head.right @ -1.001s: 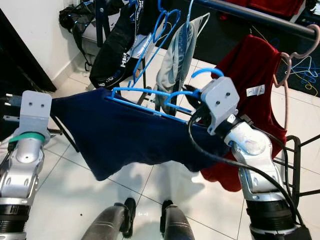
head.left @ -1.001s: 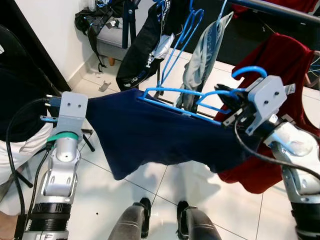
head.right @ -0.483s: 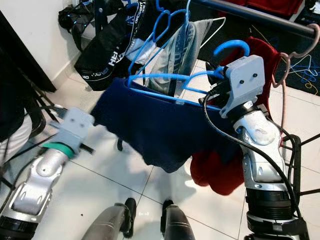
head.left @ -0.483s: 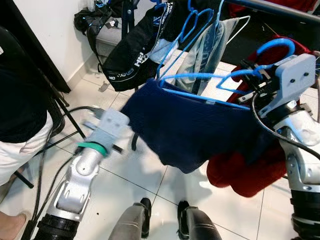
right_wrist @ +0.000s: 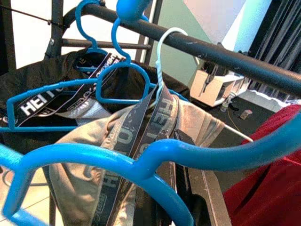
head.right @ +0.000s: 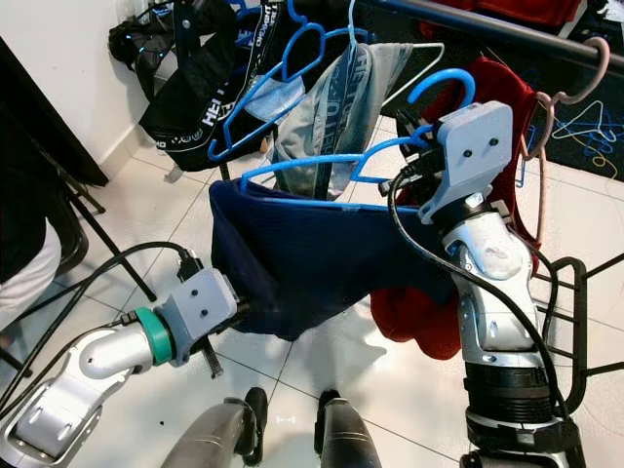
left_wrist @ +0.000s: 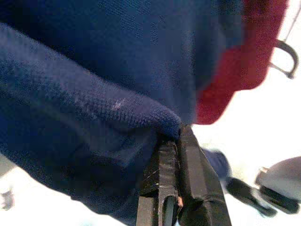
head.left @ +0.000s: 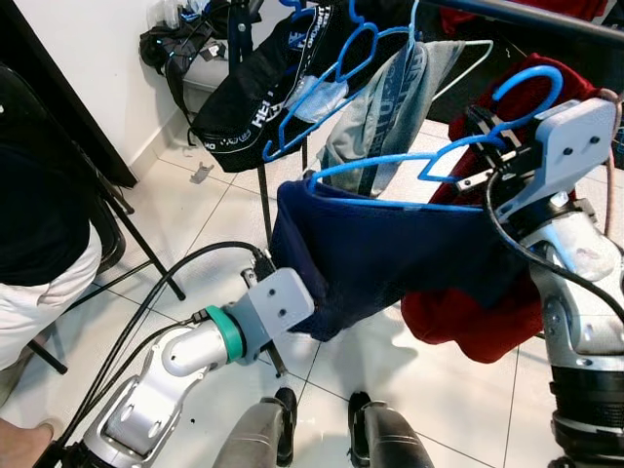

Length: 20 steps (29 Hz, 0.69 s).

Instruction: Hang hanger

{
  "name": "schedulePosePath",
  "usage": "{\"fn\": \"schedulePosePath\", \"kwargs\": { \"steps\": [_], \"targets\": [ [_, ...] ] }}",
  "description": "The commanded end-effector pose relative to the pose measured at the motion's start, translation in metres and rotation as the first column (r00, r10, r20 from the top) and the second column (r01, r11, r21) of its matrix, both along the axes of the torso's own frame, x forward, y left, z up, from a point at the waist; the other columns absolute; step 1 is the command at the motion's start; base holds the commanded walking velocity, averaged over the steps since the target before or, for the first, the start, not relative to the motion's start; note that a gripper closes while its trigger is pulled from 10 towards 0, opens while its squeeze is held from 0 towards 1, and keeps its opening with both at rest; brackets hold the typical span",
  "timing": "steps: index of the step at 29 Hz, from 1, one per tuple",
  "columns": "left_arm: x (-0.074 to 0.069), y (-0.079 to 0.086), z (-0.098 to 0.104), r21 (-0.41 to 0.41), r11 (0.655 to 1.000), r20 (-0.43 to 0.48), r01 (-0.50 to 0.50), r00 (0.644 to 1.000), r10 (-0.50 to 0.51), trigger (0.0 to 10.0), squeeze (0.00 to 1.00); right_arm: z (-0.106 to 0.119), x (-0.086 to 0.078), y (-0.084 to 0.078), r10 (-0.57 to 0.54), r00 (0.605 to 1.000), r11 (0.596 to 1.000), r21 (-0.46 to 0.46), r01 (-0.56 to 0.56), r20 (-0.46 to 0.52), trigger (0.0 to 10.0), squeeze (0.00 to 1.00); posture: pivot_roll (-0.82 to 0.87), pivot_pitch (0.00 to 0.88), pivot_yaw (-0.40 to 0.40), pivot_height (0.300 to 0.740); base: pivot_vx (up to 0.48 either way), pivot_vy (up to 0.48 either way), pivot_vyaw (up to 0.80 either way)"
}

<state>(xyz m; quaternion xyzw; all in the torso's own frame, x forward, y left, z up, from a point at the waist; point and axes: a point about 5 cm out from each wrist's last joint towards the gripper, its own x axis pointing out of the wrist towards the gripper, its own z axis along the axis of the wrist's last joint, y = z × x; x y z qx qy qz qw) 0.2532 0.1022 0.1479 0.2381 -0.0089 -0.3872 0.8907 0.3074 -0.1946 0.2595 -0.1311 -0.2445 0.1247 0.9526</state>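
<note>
Left eye view: the right gripper [head.left: 485, 146] clamps the blue hanger [head.left: 390, 161] near its hook, holding it up just below the dark rail [head.left: 546, 18], with the navy garment [head.left: 390, 258] draped over it. The left gripper [head.left: 310, 310] sits low against the cloth's lower edge.

Left wrist view: its black fingers [left_wrist: 162, 183] are pressed together on a fold of the navy garment.

Right wrist view: the blue hanger crosses close in front, the rail beyond it.
</note>
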Motion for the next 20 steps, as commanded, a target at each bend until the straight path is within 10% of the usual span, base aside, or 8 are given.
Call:
{"fn": "schedulePosePath", "kwargs": {
  "steps": [1,2,3,5,6,20],
  "targets": [
    [-0.001,0.003,-0.006,0.008,1.000,-0.014,-0.009,1.000,0.009,0.0,0.00,0.004,-0.001,-0.002,-0.007,1.000,1.000,0.024,0.006,0.028,10.0,0.00,-0.08,0.165,0.104,0.740,0.000,0.000,0.00],
    [0.013,0.009,0.001,-0.049,0.990,0.012,-0.130,0.991,0.131,1.5,0.00,0.004,-0.001,-0.002,-0.004,1.000,1.000,0.018,0.003,0.030,10.0,0.00,-0.08,0.167,0.104,0.740,0.000,0.000,0.00],
    [0.025,0.016,0.011,-0.119,0.964,0.029,-0.239,0.969,0.244,10.0,0.24,0.003,-0.001,-0.001,-0.001,1.000,1.000,0.011,0.000,0.028,10.0,0.00,-0.08,0.167,0.104,0.740,0.000,0.000,0.00],
    [0.033,0.024,0.024,-0.195,0.925,0.048,-0.325,0.939,0.340,10.0,0.24,0.002,-0.002,0.001,0.005,1.000,1.000,0.002,-0.005,0.025,10.0,0.00,-0.08,0.170,0.106,0.740,0.000,0.000,0.00],
    [0.031,0.024,0.025,-0.189,0.932,0.049,-0.309,0.945,0.323,10.0,1.00,0.001,-0.002,0.002,0.006,1.000,1.000,0.001,-0.006,0.024,10.0,0.00,-0.07,0.172,0.107,0.740,0.000,0.000,0.00],
    [0.019,0.048,0.031,-0.215,0.924,0.054,-0.315,0.941,0.333,10.0,1.00,0.001,-0.001,0.000,-0.002,1.000,1.000,-0.007,0.002,0.021,10.0,0.00,-0.07,0.183,0.105,0.740,0.000,0.000,0.00]
  ]
}}
